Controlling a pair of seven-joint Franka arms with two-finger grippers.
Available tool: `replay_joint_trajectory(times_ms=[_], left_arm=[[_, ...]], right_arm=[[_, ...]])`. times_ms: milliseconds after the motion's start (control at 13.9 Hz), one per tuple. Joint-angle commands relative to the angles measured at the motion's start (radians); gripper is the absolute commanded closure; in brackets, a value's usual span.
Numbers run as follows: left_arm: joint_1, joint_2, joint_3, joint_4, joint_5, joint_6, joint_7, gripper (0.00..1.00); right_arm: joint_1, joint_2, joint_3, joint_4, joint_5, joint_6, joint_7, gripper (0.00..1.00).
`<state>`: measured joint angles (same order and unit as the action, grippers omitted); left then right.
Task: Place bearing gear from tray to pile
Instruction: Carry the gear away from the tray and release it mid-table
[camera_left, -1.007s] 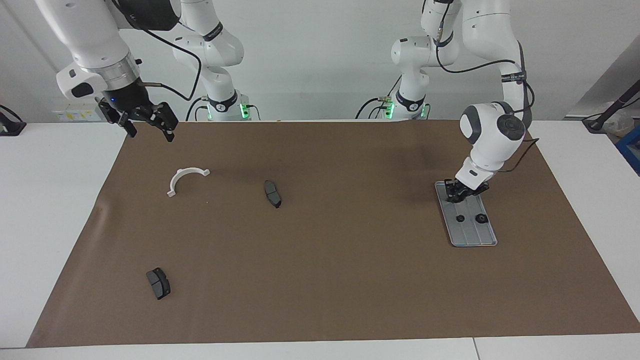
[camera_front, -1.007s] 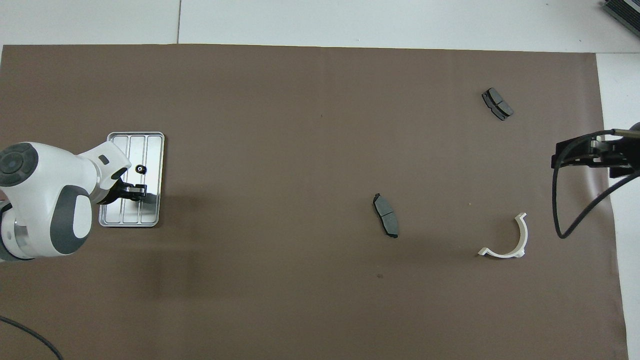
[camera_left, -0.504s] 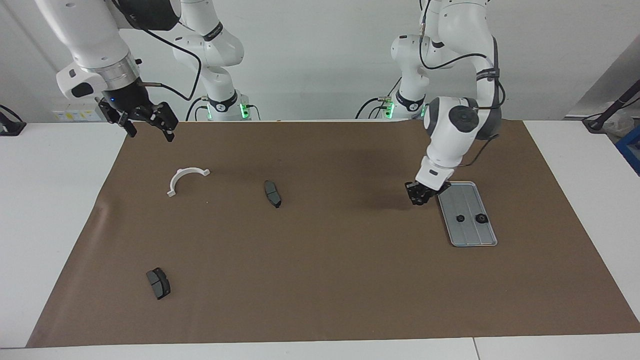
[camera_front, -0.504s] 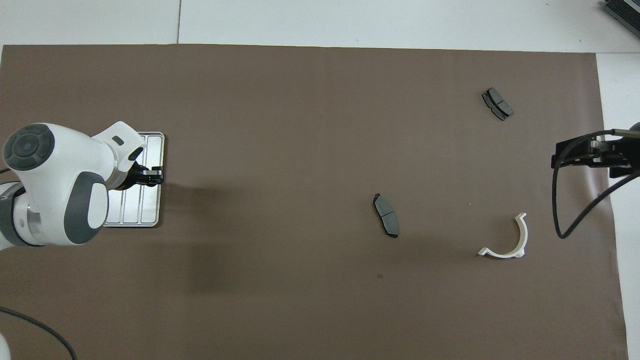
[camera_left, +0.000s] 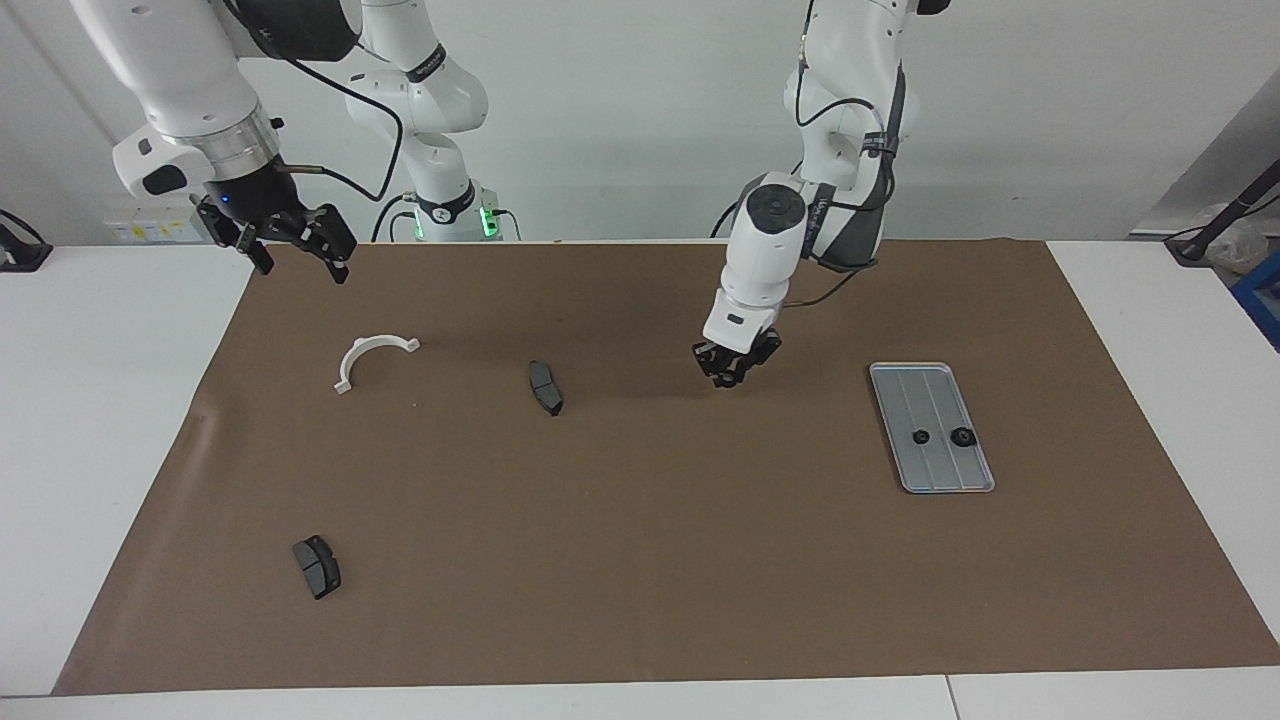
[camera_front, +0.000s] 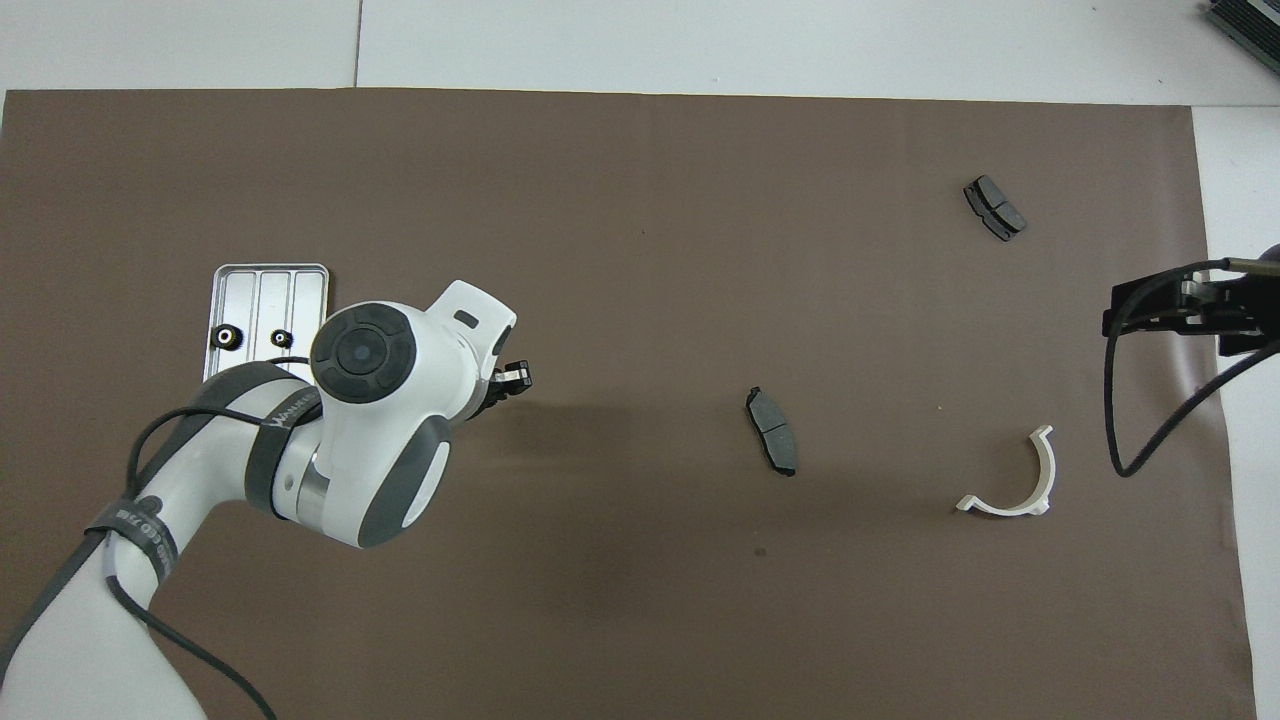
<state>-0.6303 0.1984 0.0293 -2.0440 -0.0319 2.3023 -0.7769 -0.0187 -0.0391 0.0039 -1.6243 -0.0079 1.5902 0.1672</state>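
Currently logged: my left gripper (camera_left: 733, 372), up over bare mat between the tray (camera_left: 945, 473) and the pile, fingers clenched on what I judge to be a bearing gear, hidden in the grip. Nearest pile piece: dark brake pad (camera_left: 545, 387), toward the right arm's end. Two gears (camera_left: 941, 437) on the tray. Right gripper (camera_left: 290, 238): waiting, spread wide, above the mat's edge near the white half-ring bracket (camera_left: 372, 359).

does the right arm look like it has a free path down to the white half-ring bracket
Probably yes. The right gripper hangs open above the mat's edge near the white half-ring bracket, and nothing lies between them; the left gripper is up over mid-mat.
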Motion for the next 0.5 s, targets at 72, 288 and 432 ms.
replay_joint_trajectory(times_ms=[72,288,432], left_arm=[[-0.078,0.154,0.018,0.164,-0.016,0.005,-0.088,0.74],[-0.114,0.202,0.018,0.196,-0.016,0.034,-0.130,0.71],[-0.134,0.204,0.018,0.192,-0.014,0.035,-0.130,0.32]], right_arm=[[-0.009,0.001,0.007,0.001,0.013,-0.010,0.000,0.00],[-0.009,-0.001,0.007,0.000,0.013,-0.012,-0.001,0.00],[-0.009,-0.001,0.007,0.000,0.013,-0.010,0.000,0.00]])
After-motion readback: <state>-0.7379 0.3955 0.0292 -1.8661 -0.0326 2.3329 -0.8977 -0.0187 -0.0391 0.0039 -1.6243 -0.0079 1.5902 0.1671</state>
